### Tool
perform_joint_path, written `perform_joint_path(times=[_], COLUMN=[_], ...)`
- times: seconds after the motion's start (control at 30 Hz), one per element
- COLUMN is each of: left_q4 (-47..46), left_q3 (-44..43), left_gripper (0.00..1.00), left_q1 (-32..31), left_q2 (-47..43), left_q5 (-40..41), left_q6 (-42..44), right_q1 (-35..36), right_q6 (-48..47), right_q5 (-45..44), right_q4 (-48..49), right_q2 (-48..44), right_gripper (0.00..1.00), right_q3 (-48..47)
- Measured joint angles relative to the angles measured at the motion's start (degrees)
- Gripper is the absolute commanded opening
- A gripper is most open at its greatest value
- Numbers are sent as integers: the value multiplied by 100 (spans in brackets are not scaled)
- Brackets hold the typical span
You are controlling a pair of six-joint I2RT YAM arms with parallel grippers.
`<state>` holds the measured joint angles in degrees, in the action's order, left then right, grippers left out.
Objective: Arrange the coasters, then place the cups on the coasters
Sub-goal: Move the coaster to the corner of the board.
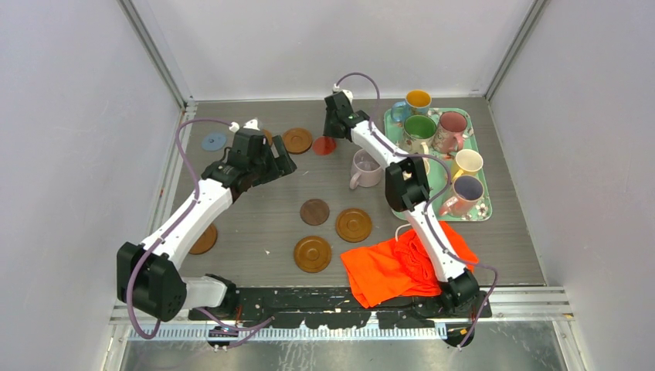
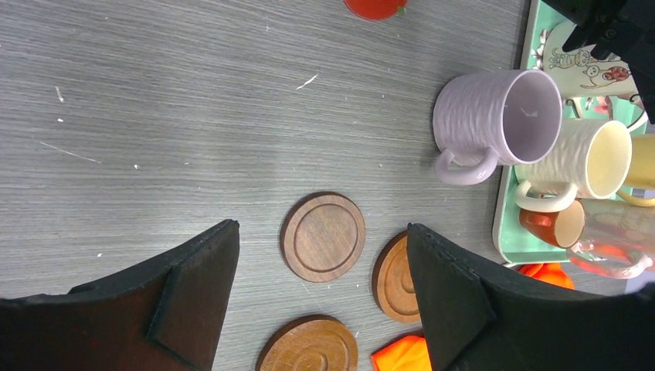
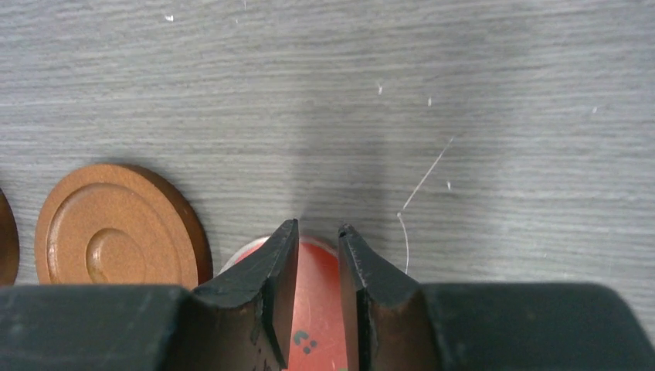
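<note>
The lilac mug (image 1: 365,168) stands on the grey wood-grain surface (image 1: 255,205), just beside the left rim of the teal tray (image 2: 503,232). The tray carries the other cups (image 1: 421,127) close to the right wall (image 1: 587,154).

Left of the mug and farther back, the right gripper (image 3: 313,229) holds its jaws at a narrow slit over the smooth red-orange coaster (image 3: 313,309). I cannot tell whether they pinch it. Only its wrist view shows that slit, and a grooved brown coaster (image 3: 120,228) just left of the red disc.

Left of the mug, the left gripper (image 2: 323,226) hangs with jaws released wide, nothing between them. Its camera shows the mug's rippled wall and looped handle.

Nearer than the mug lie three round, grooved wooden coasters (image 1: 354,225), apart from one another, with bare surface between them and the mug. An orange cloth (image 1: 394,267) is crumpled at the near edge. A blue coaster (image 1: 214,141) lies far left of the mug, near the left wall (image 1: 77,116).
</note>
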<state>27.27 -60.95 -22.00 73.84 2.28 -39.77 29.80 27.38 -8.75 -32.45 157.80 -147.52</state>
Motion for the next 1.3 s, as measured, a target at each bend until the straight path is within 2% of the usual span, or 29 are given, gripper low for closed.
perform_joint_path(times=[0.4, 0.6, 0.73, 0.8, 0.93, 1.1, 1.13, 1.17, 1.3], left_q4=[7, -55, -92, -116, -378, -776, -815, -852, -929], left_q3=[4, 310, 713, 866, 1097, 1014, 962, 855, 291], left_gripper=[81, 81, 82, 85, 90, 93, 93, 93, 96], left_q1=[2, 2, 2, 0, -37, -310, -387, -490, -870], left_q2=[-50, -273, -295, -295, -280, 227, 374, 588, 1449], left_q5=[0, 2, -2, -7, -70, -85, -85, -81, -24], left_q6=[-9, -83, -225, -282, -365, -369, -365, -361, -326], right_q1=[522, 933, 1064, 1071, 820, 361, 295, 210, 92], right_q6=[470, 1036, 1261, 1296, 1322, 1263, 1246, 1215, 1051], right_q5=[-96, 48, 317, 448, 592, 540, 503, 437, 90], right_q4=[83, 223, 190, 52, -365, -743, -800, -861, -944], right_q2=[-1008, -1550, -1775, -1834, -1965, -2529, -2704, -2927, -4164], right_gripper=[23, 24, 33, 40, 62, 78, 94, 99, 100], right_q3=[1685, 2612, 2942, 2955, 2872, 2761, 2761, 2765, 3034])
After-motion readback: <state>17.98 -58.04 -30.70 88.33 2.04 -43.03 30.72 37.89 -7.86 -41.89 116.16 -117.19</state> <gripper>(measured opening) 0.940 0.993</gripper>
